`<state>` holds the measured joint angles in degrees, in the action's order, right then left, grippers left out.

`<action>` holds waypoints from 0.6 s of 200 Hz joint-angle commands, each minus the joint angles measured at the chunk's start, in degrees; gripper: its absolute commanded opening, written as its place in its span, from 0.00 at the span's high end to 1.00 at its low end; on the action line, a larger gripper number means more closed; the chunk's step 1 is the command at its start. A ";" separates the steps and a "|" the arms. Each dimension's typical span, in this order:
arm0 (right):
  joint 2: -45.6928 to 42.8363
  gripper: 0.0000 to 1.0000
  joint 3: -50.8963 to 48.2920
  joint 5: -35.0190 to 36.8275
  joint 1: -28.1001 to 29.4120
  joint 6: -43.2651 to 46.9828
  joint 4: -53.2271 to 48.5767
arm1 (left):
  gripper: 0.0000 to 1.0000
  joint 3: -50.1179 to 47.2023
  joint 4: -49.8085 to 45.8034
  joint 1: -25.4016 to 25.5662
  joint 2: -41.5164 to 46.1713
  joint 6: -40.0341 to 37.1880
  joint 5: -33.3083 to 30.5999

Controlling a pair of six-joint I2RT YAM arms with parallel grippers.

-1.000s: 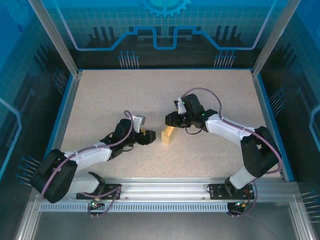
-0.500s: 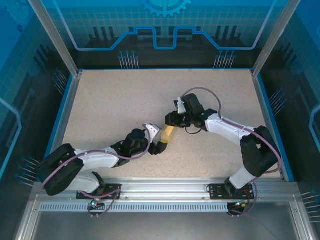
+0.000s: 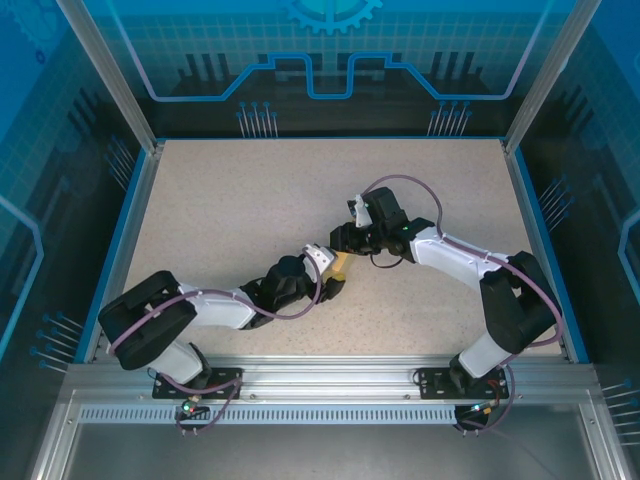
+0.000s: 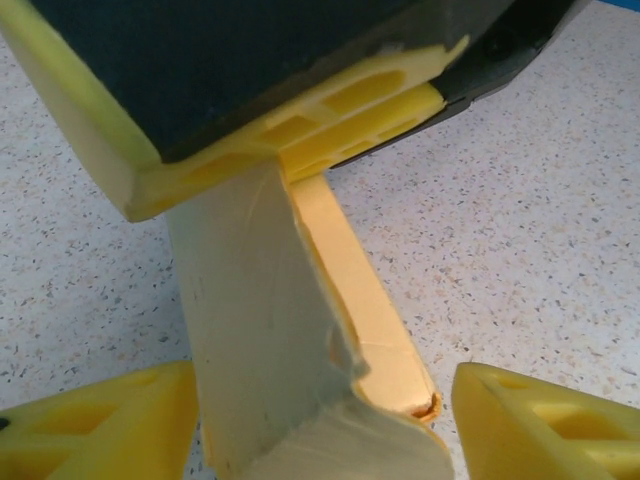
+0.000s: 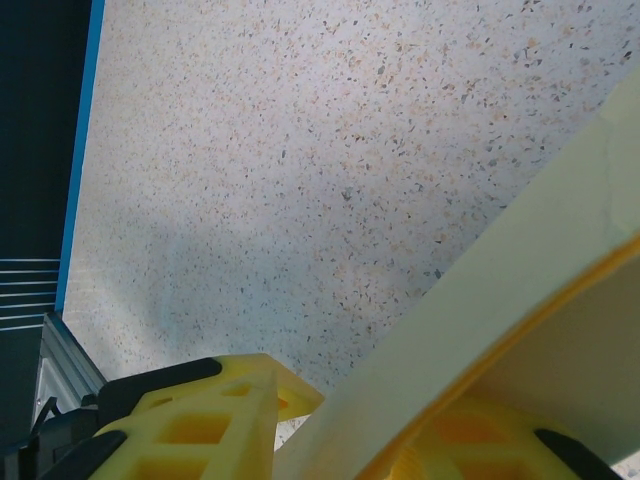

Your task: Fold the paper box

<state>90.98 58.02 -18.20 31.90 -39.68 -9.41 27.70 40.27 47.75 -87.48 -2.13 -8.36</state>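
Top external view puts the box [image 3: 341, 264] just below the middle of the frame, held above the table [image 3: 230, 200] between the two arms' tips. From the upper right the right gripper [image 3: 346, 243] pinches the box's upper end between its yellow fingers, which the left wrist view shows clamped on the cardboard at the top of its frame. From the lower left the left gripper [image 3: 327, 284] has its jaws spread to either side of the box's lower part, and in its wrist view the finger at lower right stands clear of the cardboard.
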 commanded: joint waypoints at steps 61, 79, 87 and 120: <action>-0.56 0.66 0.23 2.29 0.19 0.08 -4.67 | 0.49 -0.35 3.69 0.24 0.02 -1.18 -0.83; -1.93 0.65 0.91 2.65 -0.21 0.80 -5.89 | 0.51 -0.63 3.17 0.03 0.75 -1.55 -0.78; -2.63 0.64 1.20 2.80 -0.43 1.20 -6.52 | 0.52 -0.78 2.67 -0.18 1.20 -1.70 -0.53; -5.91 0.60 2.29 3.00 -1.85 3.72 -8.94 | 0.59 -0.20 -1.64 -2.70 2.99 -2.61 3.74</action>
<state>88.47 58.24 -16.45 31.44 -38.68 -13.80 27.59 40.47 46.96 -87.20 -3.29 -8.40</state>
